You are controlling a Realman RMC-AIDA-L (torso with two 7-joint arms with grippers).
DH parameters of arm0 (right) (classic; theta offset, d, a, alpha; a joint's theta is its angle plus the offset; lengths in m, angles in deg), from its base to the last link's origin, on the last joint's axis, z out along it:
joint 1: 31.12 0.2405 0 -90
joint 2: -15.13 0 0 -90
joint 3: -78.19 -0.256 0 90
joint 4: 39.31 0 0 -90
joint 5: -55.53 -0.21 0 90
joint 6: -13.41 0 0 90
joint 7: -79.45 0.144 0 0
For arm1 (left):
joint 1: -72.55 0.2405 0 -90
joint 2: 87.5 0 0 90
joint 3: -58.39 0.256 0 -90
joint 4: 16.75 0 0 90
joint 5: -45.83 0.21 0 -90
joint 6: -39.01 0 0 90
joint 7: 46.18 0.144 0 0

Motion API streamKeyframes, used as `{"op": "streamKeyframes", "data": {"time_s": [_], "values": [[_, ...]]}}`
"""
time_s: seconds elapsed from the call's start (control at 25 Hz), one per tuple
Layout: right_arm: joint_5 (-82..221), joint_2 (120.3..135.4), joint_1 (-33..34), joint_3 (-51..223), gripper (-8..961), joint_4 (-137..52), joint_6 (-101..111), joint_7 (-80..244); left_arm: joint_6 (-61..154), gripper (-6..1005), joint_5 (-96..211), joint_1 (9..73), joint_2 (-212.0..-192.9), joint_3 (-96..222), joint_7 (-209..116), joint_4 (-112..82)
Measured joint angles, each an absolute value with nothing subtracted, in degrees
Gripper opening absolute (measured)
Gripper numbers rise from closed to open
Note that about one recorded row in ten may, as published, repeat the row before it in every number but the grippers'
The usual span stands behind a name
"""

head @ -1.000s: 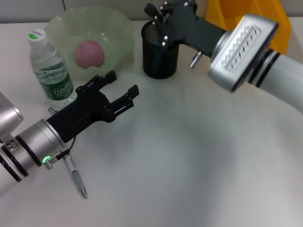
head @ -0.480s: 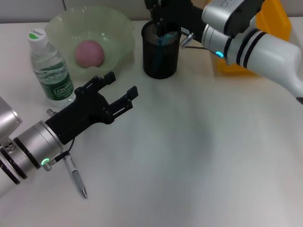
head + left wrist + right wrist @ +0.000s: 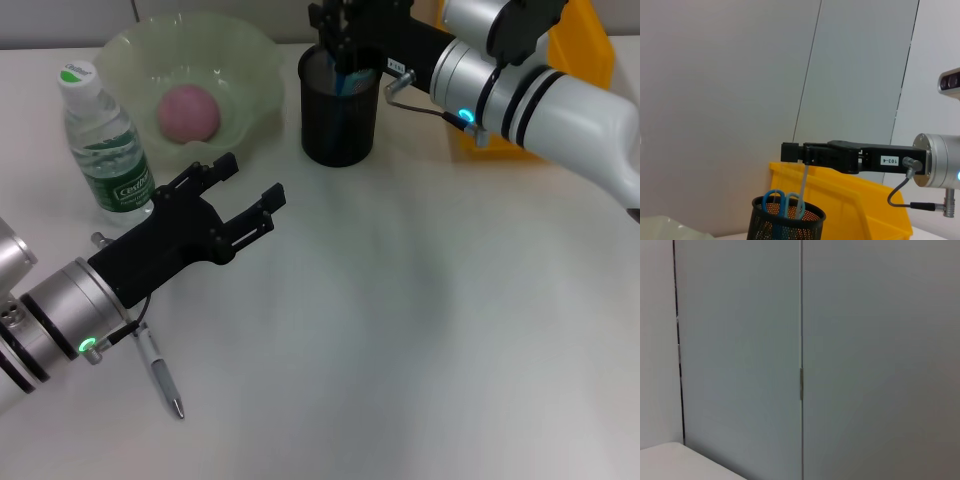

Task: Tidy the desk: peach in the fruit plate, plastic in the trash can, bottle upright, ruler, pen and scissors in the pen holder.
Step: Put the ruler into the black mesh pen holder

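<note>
The pink peach (image 3: 188, 112) lies in the pale green fruit plate (image 3: 250, 50). A green-labelled bottle (image 3: 105, 150) stands upright beside the plate. On the table near my left forearm lies the pen (image 3: 160, 372). My left gripper (image 3: 243, 192) hovers open over bare table, between bottle and pen holder. The black mesh pen holder (image 3: 340, 120) (image 3: 787, 227) contains blue-handled scissors (image 3: 782, 200). My right gripper (image 3: 335, 28) (image 3: 801, 152) hangs just above the holder, starting to let go of a thin pale ruler (image 3: 803, 185) whose lower end dips into it. The bottle is plastic.
A yellow bin (image 3: 590, 40) (image 3: 865, 210) stands behind the pen holder at the back right. The right wrist view shows only a grey wall and a corner of the white table. White tabletop spreads across the middle and right front.
My right arm has swung back and turned, the gripper staying over the pen holder and the ruler now reaching into it. The left gripper has drifted slightly left, still open.
</note>
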State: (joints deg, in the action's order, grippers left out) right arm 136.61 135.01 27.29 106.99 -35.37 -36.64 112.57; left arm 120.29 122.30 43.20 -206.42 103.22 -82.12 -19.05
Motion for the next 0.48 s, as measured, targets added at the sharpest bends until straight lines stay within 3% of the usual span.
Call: {"op": "streamKeyframes", "data": {"time_s": [0.48], "values": [[136.6, 134.86, 23.87, 106.91, 359, -37.21, -44.08, 120.8, 121.0, 780, 122.29, 44.01, -206.4, 103.55, -82.28, -18.16]]}}
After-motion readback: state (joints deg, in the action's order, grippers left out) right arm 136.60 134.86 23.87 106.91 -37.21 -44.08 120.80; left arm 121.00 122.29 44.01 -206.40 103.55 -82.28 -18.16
